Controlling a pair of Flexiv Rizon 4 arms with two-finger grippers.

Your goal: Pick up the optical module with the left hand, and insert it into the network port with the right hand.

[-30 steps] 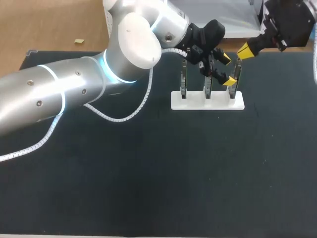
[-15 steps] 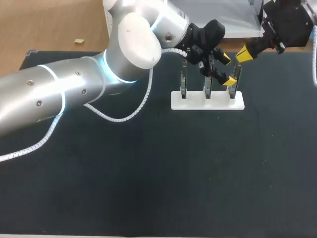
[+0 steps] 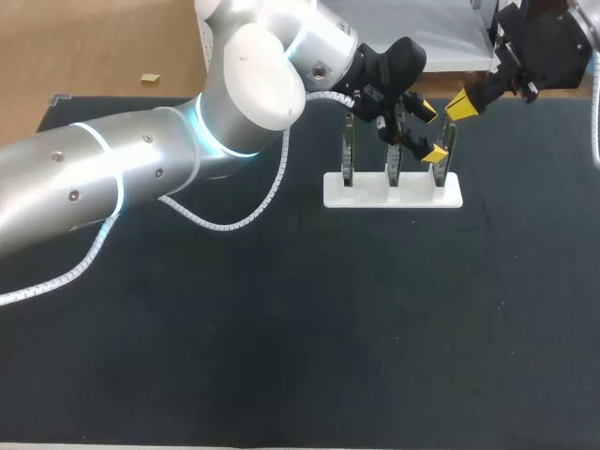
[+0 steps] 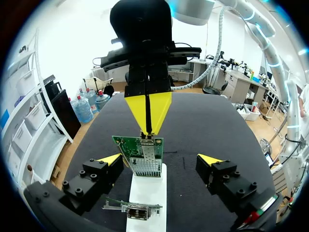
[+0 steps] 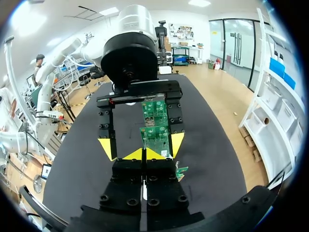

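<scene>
Gaping wide, left jaws clear of green board (image 4: 146,155).

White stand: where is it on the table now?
Head view: the white stand sits at the table's far side, right of centre, beneath the left gripper.

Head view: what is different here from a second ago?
The right gripper came down slightly, staying shut at the top of the rightmost board. Nothing was taken hold of or let go. The left gripper stayed where it was, open on either side of that board, and the white rack with its three upright boards did not move.
</scene>
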